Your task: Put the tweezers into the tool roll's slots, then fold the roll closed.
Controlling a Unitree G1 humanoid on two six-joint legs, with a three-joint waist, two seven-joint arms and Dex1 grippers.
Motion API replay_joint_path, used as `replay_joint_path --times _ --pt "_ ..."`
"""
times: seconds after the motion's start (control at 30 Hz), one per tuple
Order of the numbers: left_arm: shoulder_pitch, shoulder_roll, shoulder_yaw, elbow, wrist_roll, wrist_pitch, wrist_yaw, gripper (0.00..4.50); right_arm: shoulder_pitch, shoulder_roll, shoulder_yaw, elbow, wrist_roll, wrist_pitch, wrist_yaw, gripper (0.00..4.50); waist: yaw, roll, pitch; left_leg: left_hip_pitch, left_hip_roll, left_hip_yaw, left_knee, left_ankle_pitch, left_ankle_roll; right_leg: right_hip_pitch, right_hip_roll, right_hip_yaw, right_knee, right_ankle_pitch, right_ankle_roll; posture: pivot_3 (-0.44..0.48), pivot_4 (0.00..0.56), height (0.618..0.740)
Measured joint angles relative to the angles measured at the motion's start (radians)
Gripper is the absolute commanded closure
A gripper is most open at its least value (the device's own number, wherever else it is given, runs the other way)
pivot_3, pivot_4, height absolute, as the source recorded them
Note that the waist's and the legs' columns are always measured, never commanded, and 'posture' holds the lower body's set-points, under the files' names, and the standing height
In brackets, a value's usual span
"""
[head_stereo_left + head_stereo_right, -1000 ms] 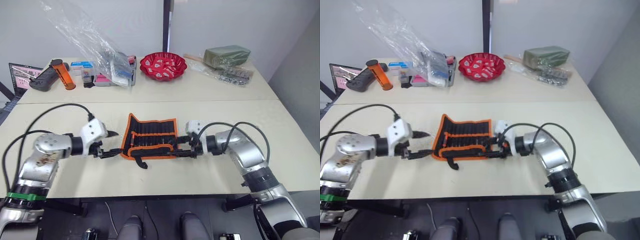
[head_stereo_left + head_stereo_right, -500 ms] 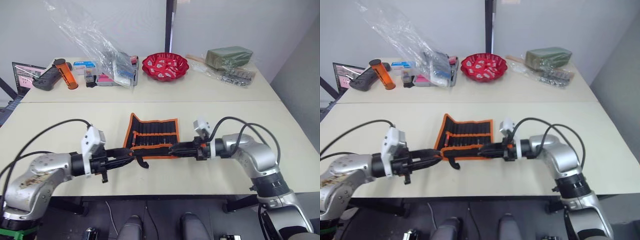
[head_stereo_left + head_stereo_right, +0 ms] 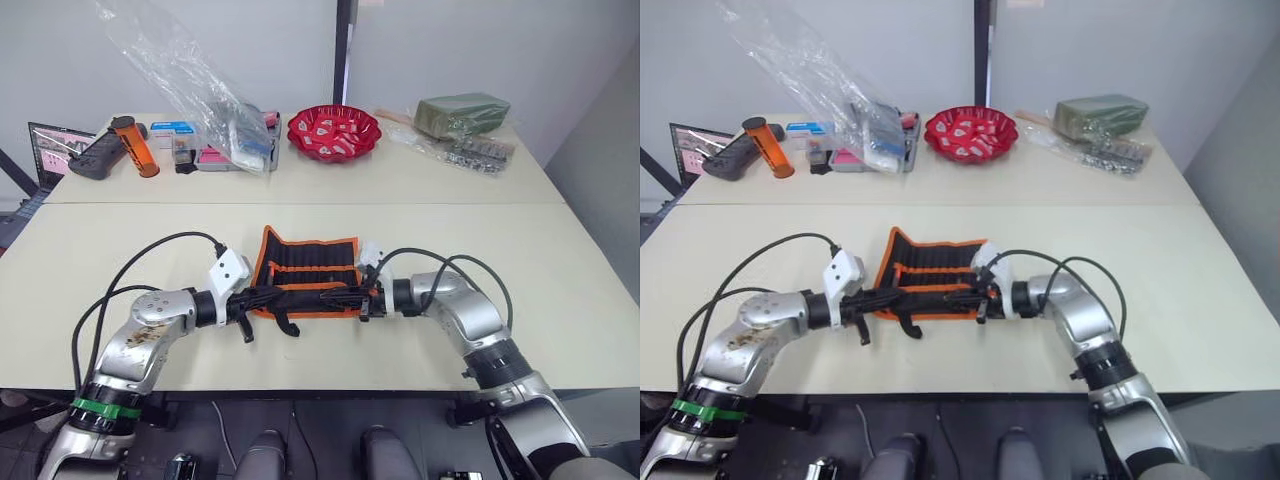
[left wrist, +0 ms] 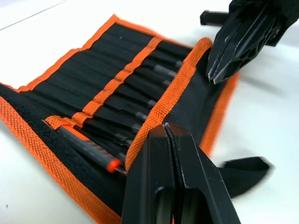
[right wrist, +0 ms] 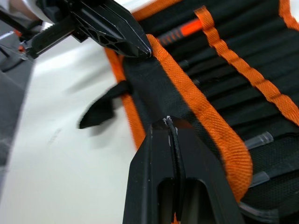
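Both tools on the roll's near flap
L tool (image 4: 164,128) & R tool (image 5: 167,122) each clamped on tool roll (image 3: 305,270) orange-edged flap, lifted off bench (image 3: 560,260).

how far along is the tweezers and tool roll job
Loading looks done: tools sit in the slots and no loose tweezers show on the table. In hand: left hand and right hand pinch the tool roll's near edge, lifting it. Left: finish folding it closed.

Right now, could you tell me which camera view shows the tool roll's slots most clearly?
The left wrist view: the slots of the tool roll run in rows beside the orange centre strip. The right wrist view shows some behind the folded edge; the head views show them small.
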Motion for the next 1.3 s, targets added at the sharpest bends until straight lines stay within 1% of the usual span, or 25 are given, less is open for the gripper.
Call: replay_joint_path --times 0.1,0.3,0.43,0.5,0.57,0.63,0.7,0.77,0.83,0.93,1.0,1.07,1.17,1.3 --pt "-0.023 -0.017 -0.008 0.055 0.043 -0.048 0.013 4.46 -0.007 0.016 -0.002 0.026 -0.026 -0.034 -0.028 4.5 -0.001 0.0 0.0 0.0 0.0 0.0 0.0 0.0 0.0 0.0 0.0 0.0 0.0 0.0 0.0 0.0 0.15 0.74" --pt "-0.026 -0.042 -0.017 0.095 0.111 -0.118 0.048 4.46 0.0 0.024 -0.002 0.051 -0.07 -0.076 -0.065 4.5 0.0 0.0 0.0 0.0 0.0 0.0 0.0 0.0 0.0 0.0 0.0 0.0 0.0 0.0 0.0 0.0 0.15 0.74" --pt "-0.016 -0.07 0.0 0.091 0.109 -0.117 0.079 4.46 0.013 0.021 -0.002 0.053 -0.093 -0.098 -0.08 4.5 0.0 0.0 0.0 0.001 0.0 0.0 0.0 0.0 0.0 0.001 0.0 0.0 0.001 0.0 0.0 0.0 0.15 0.74" --pt "-0.012 -0.097 0.035 0.069 0.06 -0.083 0.091 4.46 0.014 0.022 -0.003 0.053 -0.096 -0.099 -0.085 4.5 0.0 0.0 0.0 0.001 0.0 0.0 0.0 0.0 0.0 0.001 0.0 0.0 0.001 0.0 0.0 0.0 0.15 0.74" --pt "-0.011 -0.13 0.095 0.003 -0.037 -0.013 0.102 4.46 0.015 0.024 -0.002 0.052 -0.099 -0.102 -0.09 4.5 -0.001 0.0 0.0 0.001 0.0 0.0 0.001 0.0 0.0 0.001 0.0 0.0 0.001 0.0 0.0 0.0 0.15 0.74" --pt "-0.008 -0.131 0.133 -0.095 -0.14 0.076 0.101 4.46 0.016 0.029 -0.001 0.051 -0.103 -0.102 -0.096 4.5 -0.003 0.0 0.0 0.001 0.0 0.0 0.001 0.0 0.0 0.001 0.0 0.0 0.001 0.0 0.0 0.0 0.15 0.74" --pt "0.0 -0.123 0.15 -0.187 -0.212 0.14 0.095 4.46 0.016 0.033 0.001 0.049 -0.106 -0.102 -0.103 4.5 -0.006 0.0 0.0 0.001 0.0 0.0 0.001 0.0 0.0 0.001 0.0 0.0 0.001 0.0 0.0 0.0 0.15 0.74" --pt "0.028 -0.098 0.133 -0.238 -0.227 0.183 0.086 4.46 0.018 0.037 0.003 0.048 -0.106 -0.101 -0.109 4.5 -0.011 0.001 -0.001 0.003 0.0 0.0 0.0 0.0 0.0 0.002 0.0 0.0 0.001 0.0 0.0 0.0 0.15 0.74" --pt "0.058 -0.087 0.1 -0.232 -0.209 0.2 0.091 4.46 0.02 0.039 0.001 0.045 -0.105 -0.095 -0.113 4.5 -0.011 0.001 -0.001 0.003 0.0 0.0 0.0 0.0 0.0 0.002 0.0 0.0 0.001 0.0 0.0 0.0 0.15 0.74" --pt "0.064 -0.091 0.052 -0.166 -0.155 0.189 0.105 4.46 0.021 0.041 0.001 0.041 -0.106 -0.09 -0.116 4.5 -0.01 0.001 -0.001 0.003 0.0 0.0 0.0 0.0 0.0 0.002 0.0 0.0 0.001 0.0 0.0 0.0 0.15 0.74" --pt "0.057 -0.103 0.023 -0.114 -0.107 0.149 0.113 4.46 0.023 0.041 0.001 0.036 -0.106 -0.087 -0.116 4.5 -0.01 0.001 -0.001 0.003 0.0 0.0 0.0 0.0 0.0 0.002 0.0 0.0 0.001 0.0 0.0 0.0 0.15 0.74" --pt "0.046 -0.135 -0.01 -0.029 -0.049 0.094 0.125 4.46 0.025 0.041 0.001 0.028 -0.105 -0.078 -0.115 4.5 -0.01 0.001 -0.001 0.003 0.0 0.0 0.0 0.0 0.0 0.002 0.0 0.0 0.001 0.0 0.0 0.0 0.15 0.74" --pt "0.033 -0.163 -0.023 0.03 -0.023 0.051 0.132 4.46 0.028 0.039 0.001 0.015 -0.104 -0.065 -0.114 4.5 -0.009 0.001 -0.001 0.003 0.0 0.0 0.0 0.0 0.0 0.002 0.0 0.0 0.001 0.0 0.0 0.0 0.15 0.74" --pt "0.022 -0.162 -0.028 0.075 -0.003 -0.002 0.118 4.46 0.036 0.034 0.001 0.0 -0.104 -0.052 -0.114 4.5 -0.008 0.002 -0.002 0.003 0.0 0.0 0.0 0.0 0.0 0.002 0.0 0.0 0.001 0.0 0.0 0.0 0.15 0.74"
